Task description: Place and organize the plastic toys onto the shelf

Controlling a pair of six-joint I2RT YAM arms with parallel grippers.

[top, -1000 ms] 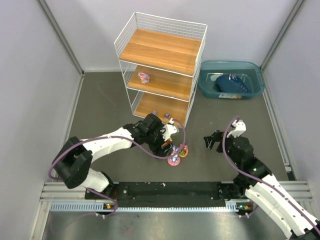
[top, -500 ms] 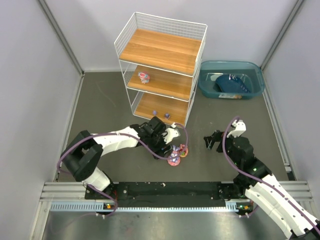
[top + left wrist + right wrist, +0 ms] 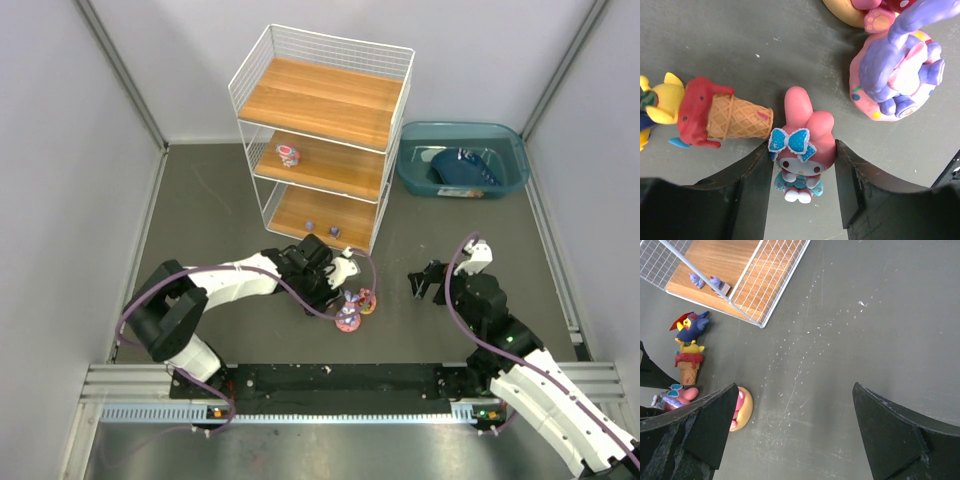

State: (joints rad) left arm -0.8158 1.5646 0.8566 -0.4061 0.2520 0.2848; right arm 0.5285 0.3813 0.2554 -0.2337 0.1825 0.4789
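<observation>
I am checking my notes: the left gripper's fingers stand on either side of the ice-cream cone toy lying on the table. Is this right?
Not quite. The left gripper has its fingers on either side of the pink bunny figurine lying on the table, not the ice-cream cone toy, which lies beside it. The left wrist view shows this.

Left tool [image 3: 802, 150] low, jaws half-closed in a grip — right tool [image 3: 795, 390] hovers, jaws wide.

Grey table [image 3: 200, 225]: shelf [image 3: 325, 100] at back, teal bin [image 3: 412, 172] beside it, plastic toys [image 3: 347, 318] clustered near front.
</observation>
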